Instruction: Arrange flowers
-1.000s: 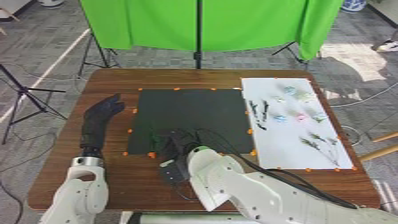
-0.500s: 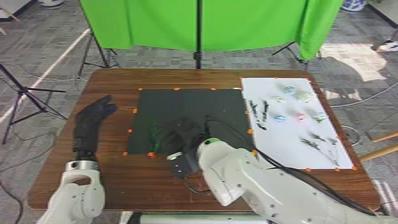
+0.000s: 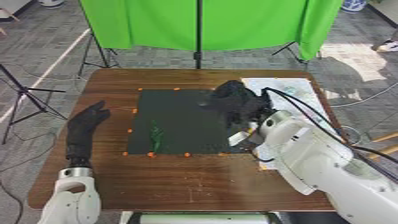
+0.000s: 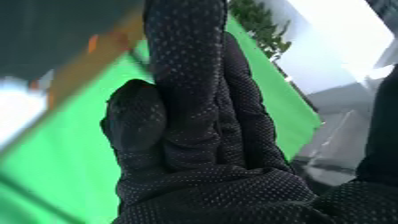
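While one mat [image 3: 174, 107] bears one sprig [image 3: 157, 139], the left [image 3: 84, 127] robot hand seems unclenched and the right one closed on another sprig.

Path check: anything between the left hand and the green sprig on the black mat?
Nothing visible stands in the way. Between the left hand and the green sprig there is just tabletop and the left part of the black mat, its edge marked by small orange markers that look flat.

This looks like a robotics lab: two white robot arms [image 3: 75, 197] over a wooden worktop [image 3: 178, 187] dotted with orange marks [image 3: 151, 154], a green backdrop [image 3: 155, 25] hung behind, black tripods [image 3: 26, 89] and loose cables on grey, office-style flooring [image 3: 49, 62].
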Robot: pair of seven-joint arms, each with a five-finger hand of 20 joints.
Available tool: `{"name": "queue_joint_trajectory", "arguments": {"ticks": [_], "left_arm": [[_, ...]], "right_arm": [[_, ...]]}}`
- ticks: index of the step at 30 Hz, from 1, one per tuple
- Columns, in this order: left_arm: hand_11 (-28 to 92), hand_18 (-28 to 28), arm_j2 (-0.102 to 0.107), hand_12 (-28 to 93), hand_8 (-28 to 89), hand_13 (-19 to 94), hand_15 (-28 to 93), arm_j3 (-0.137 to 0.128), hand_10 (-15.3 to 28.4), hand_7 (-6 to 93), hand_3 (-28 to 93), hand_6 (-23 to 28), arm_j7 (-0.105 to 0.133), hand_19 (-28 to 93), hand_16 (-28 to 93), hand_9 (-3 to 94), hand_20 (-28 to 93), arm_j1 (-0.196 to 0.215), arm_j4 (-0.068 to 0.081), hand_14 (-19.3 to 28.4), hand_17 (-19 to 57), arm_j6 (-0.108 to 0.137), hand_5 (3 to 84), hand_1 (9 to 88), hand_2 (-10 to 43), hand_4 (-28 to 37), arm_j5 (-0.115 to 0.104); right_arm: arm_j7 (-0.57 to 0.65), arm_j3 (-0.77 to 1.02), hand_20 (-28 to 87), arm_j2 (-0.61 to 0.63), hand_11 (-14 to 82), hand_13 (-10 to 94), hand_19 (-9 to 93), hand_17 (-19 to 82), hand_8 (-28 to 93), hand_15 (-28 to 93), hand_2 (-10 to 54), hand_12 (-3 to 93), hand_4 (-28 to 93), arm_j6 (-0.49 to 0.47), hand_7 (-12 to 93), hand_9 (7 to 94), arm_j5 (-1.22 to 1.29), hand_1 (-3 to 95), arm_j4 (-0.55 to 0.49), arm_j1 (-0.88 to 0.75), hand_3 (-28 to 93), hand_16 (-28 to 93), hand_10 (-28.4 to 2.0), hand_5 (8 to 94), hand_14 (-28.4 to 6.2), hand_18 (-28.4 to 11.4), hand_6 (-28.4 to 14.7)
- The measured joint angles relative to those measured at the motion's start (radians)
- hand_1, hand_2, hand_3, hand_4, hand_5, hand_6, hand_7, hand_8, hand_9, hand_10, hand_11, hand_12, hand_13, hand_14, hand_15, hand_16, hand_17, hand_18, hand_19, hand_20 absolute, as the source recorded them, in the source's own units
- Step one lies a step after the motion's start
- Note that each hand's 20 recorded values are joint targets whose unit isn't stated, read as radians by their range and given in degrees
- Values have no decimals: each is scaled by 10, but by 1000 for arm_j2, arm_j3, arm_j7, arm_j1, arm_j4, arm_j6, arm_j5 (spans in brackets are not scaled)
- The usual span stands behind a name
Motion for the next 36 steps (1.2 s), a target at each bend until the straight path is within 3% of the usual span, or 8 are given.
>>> {"name": "queue_joint_trajectory", "arguments": {"ticks": [6,10,13,18,20,25,29,36], "left_arm": [[235,162,1,124,-61,396,243,0,154,133,617,64,-27,239,-21,494,211,11,-9,196,108,-44,499,298,22,-180,24],[240,184,3,124,-59,429,262,1,156,131,616,66,-41,318,-23,508,242,12,-12,205,130,-48,506,306,-1,-168,49],[242,186,3,124,-58,438,268,0,158,132,608,67,-54,323,-25,518,239,13,-25,206,132,-43,511,315,-8,-163,118],[241,183,4,125,-58,438,267,-15,157,134,603,65,-91,295,-28,518,220,34,-76,205,121,-56,512,321,-20,-152,298],[241,183,4,125,-59,437,266,-26,156,133,604,65,-101,293,-28,518,218,46,-97,205,119,-72,510,321,-26,-150,333],[239,178,4,126,-58,435,263,-51,155,132,602,64,-110,280,-28,517,211,65,-119,204,115,-139,511,322,-28,-149,345],[238,176,4,126,-58,435,261,-63,155,132,600,65,-110,272,-28,518,208,74,-124,203,114,-148,512,323,-28,-150,378],[237,175,0,126,-58,434,260,-74,155,131,596,65,-111,267,-27,519,210,82,-124,204,114,-163,512,321,-23,-152,374]], "right_arm": [[26,242,367,120,148,927,896,599,-40,369,-95,198,-173,-120,164,755,-223,255,-73,-176,550,322,-173,608,-67,-136,-74],[62,384,366,151,150,929,899,603,-39,370,-95,198,-169,-160,162,759,-350,273,-80,-294,551,321,-168,612,-65,-133,-74],[75,487,365,158,152,931,901,606,-40,371,-95,198,-169,-176,158,764,-433,276,-81,-389,548,320,-168,618,-62,-129,-77],[100,668,365,166,151,931,900,606,-39,372,-95,197,-174,-255,146,762,-499,274,-90,-567,541,321,-170,616,-61,-126,-83],[121,716,365,170,150,931,899,607,-38,372,-95,197,-176,-301,141,761,-499,278,-90,-623,538,322,-169,615,-60,-124,-85],[174,773,366,175,150,933,895,611,-35,371,-95,197,-182,-396,137,762,-496,291,-74,-716,542,322,-166,616,-57,-119,-86],[177,805,368,175,153,936,894,613,-34,372,-95,196,-186,-394,138,768,-498,296,-48,-784,542,321,-165,620,-56,-117,-87],[191,815,369,166,158,937,894,623,-36,385,-95,192,-193,-387,144,796,-510,317,18,-847,547,320,-158,639,-51,-112,-82]]}}
